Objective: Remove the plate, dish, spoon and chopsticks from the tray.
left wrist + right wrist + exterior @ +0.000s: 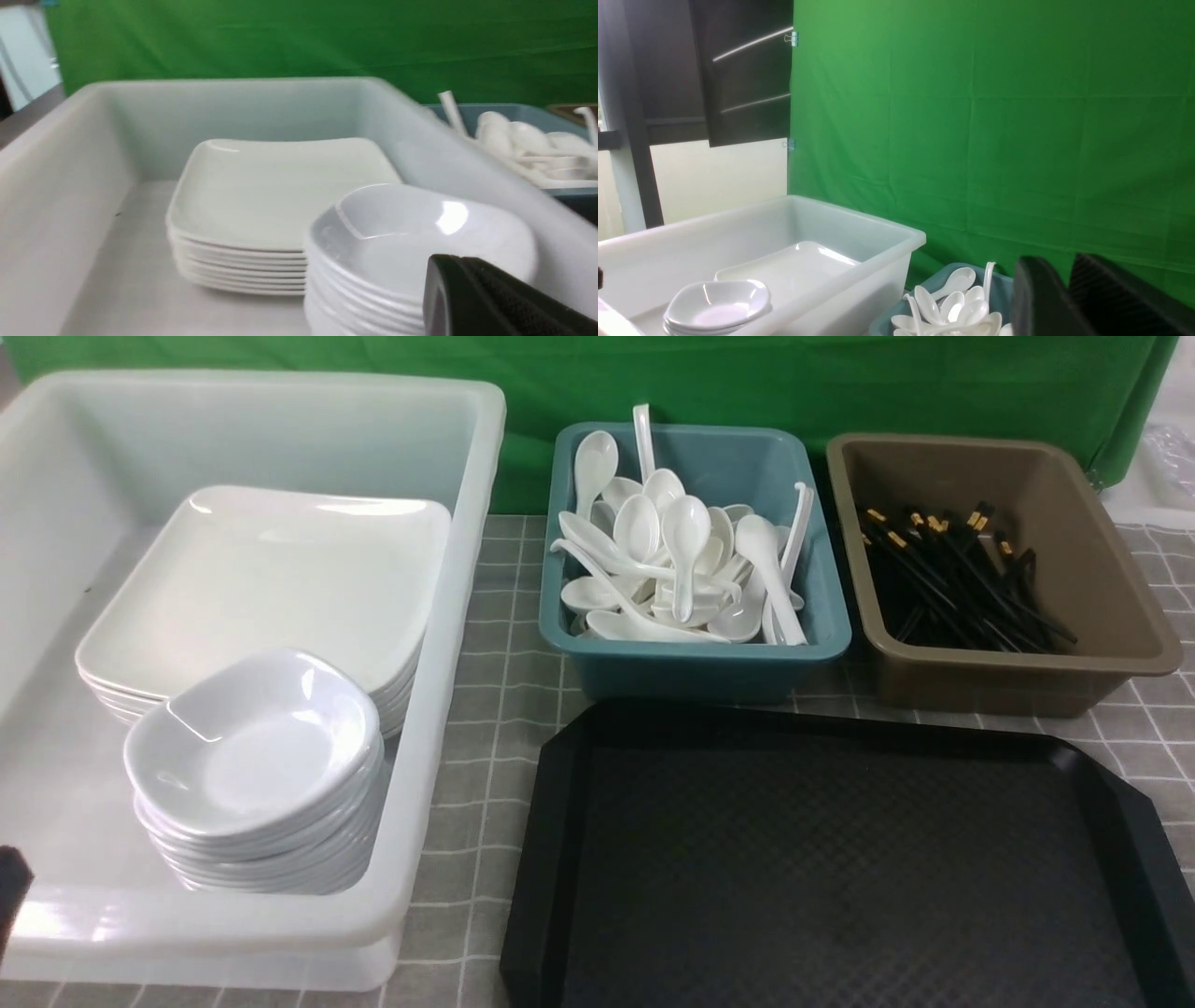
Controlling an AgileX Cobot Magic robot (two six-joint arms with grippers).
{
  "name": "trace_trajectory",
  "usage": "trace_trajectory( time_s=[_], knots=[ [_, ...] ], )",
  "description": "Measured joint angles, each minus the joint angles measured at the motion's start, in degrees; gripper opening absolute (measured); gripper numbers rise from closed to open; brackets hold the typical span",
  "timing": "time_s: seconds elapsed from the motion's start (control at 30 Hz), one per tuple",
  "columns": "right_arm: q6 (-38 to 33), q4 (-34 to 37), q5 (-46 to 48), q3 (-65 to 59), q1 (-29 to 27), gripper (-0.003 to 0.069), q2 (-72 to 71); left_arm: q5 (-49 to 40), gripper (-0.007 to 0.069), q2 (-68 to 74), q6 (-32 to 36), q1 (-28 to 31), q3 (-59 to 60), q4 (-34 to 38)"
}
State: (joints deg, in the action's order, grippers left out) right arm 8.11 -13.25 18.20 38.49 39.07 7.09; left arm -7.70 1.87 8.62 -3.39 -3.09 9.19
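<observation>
Front view: the black tray [840,859] sits bare on the checked cloth [485,709], nothing on it that shows. Plates are stacked in the big white tub [448,728], w/ the top plate [271,579] at the back and a pile of small dishes [252,756] in front, touching the plate stack. Spoons [672,560] fill the teal tub [700,663]; chopsticks [952,579] lie heaped in the brown tub [1102,616]. Judged from this, clearing looks done or nearly so: each kind of item is already in a bin, none left on the tray. Only a dark sliver at the frame's lower left edge, prob. the left arm; no claw readable here.

Left wrist view: blurred. Left gripper [495,298] hangs to the near left of the dish pile, pads pressed together, nothing between them. Plate stack beyond, spoon tub past the white tub's wall.

Right wrist view: right gripper [1069,298] is up high, well back from the teal tub's spoons. A narrow gap shows between its two fingers [1036,298], w/ green backdrop [994,116] seen through it, so slightly parted and empty as far as visible. Tray not in this view.
</observation>
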Motion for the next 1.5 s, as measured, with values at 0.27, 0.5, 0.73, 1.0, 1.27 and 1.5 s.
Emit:
trace_trajectory(
  time_s=[0.27,0.5,0.73,1.0,1.27,1.5],
  knots=[
    [0.0,0.0,0.0,0.0,0.0,0.0175,0.0,-3.03,0.0003,-1.89,-1.18,4.46,3.42,-0.54],
    [0.0,0.0,0.14,0.0,0.0,0.0195,0.0,-4.19,0.0003,-1.94,-1.25,4.46,3.46,-0.65],
    [0.0,0.0,0.18,0.0,0.0,0.0204,0.0,-4.19,0.0003,-1.94,-1.25,4.46,3.46,-0.65],
    [0.0,0.0,0.18,0.0,0.0,0.0218,0.0,-4.19,0.0003,-1.94,-1.38,4.46,3.46,-0.65],
    [0.0,0.0,0.18,0.0,0.0,0.0235,0.0,-4.19,0.0004,-1.94,-1.38,4.46,3.46,-0.65],
    [-8.44,10.07,-0.62,-0.37,0.0,0.0235,0.23,-4.19,0.0004,-1.94,-1.24,4.5,3.46,-0.65]
  ],
)
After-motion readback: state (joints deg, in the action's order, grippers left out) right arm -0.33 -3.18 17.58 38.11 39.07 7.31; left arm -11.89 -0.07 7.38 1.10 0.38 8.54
